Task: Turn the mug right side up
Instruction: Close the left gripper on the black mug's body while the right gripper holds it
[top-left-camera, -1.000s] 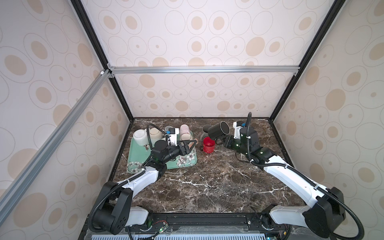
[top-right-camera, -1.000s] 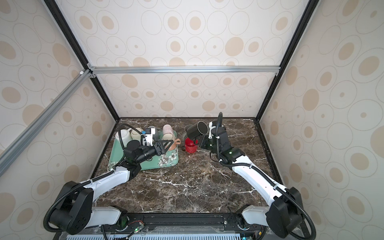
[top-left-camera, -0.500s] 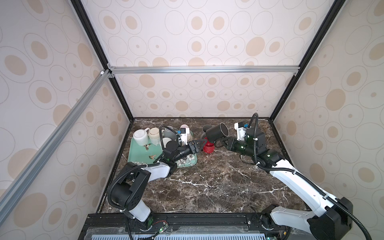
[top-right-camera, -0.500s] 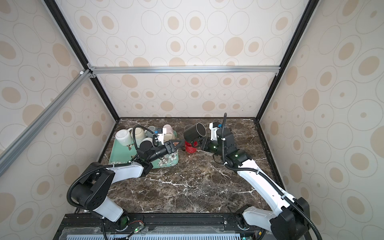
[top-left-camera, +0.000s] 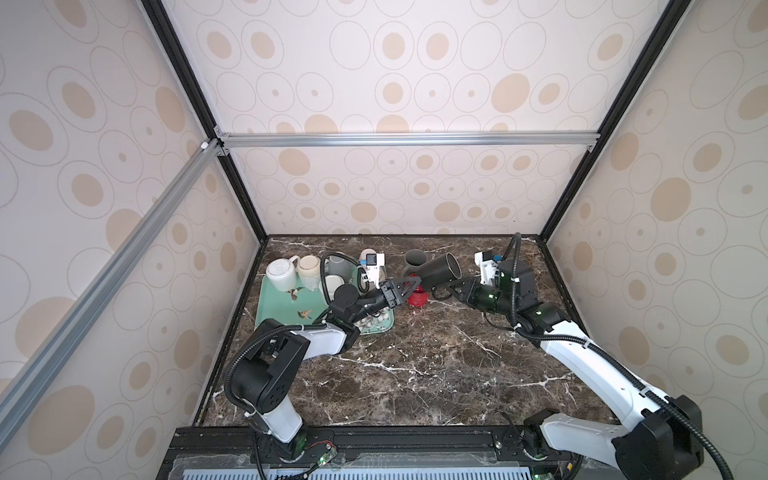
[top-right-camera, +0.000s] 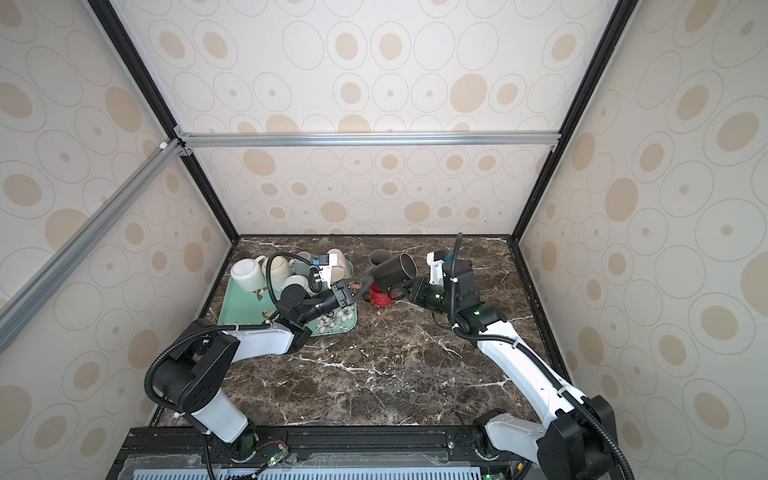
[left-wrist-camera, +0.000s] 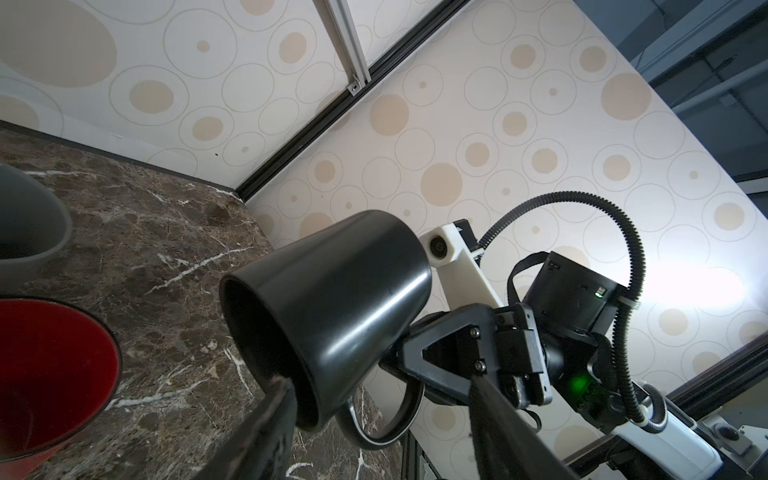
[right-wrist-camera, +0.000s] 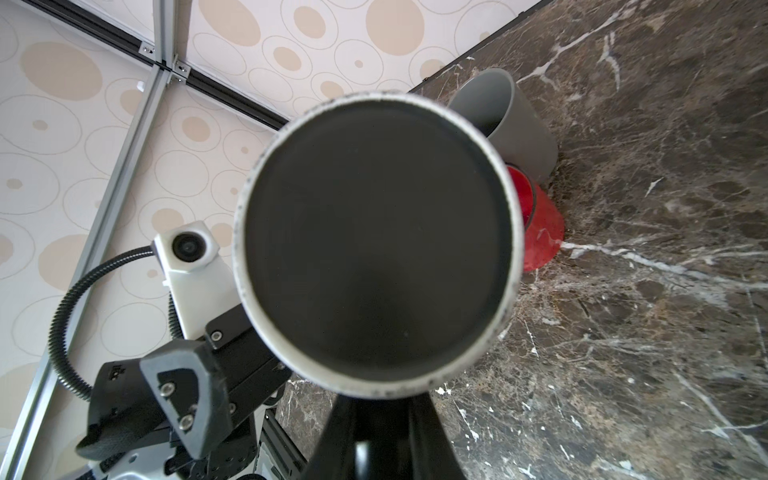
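The black mug (top-left-camera: 438, 271) (top-right-camera: 394, 272) hangs on its side above the marble table, its mouth toward the left arm and its base toward the right arm. My right gripper (top-left-camera: 445, 291) (top-right-camera: 401, 288) (right-wrist-camera: 374, 419) is shut on the mug's handle (left-wrist-camera: 380, 432). The right wrist view is filled by the mug's base (right-wrist-camera: 374, 249). My left gripper (top-left-camera: 409, 284) (top-right-camera: 365, 284) (left-wrist-camera: 378, 388) is open. In the left wrist view the mug's lower rim and handle lie between its fingers, and one finger (left-wrist-camera: 276, 411) sits right at the rim of the mug (left-wrist-camera: 332, 299).
A red cup (top-left-camera: 417, 297) (left-wrist-camera: 50, 365) stands under the mug, with a grey mug (top-left-camera: 415, 259) (right-wrist-camera: 513, 120) behind it. At the left, a green tray (top-left-camera: 270, 309) holds several pale mugs. The back wall is close behind.
My left gripper has left the tray and reached right to the mug's mouth, its jaws narrowing a little. The right arm has shifted right and down, still holding the mug.
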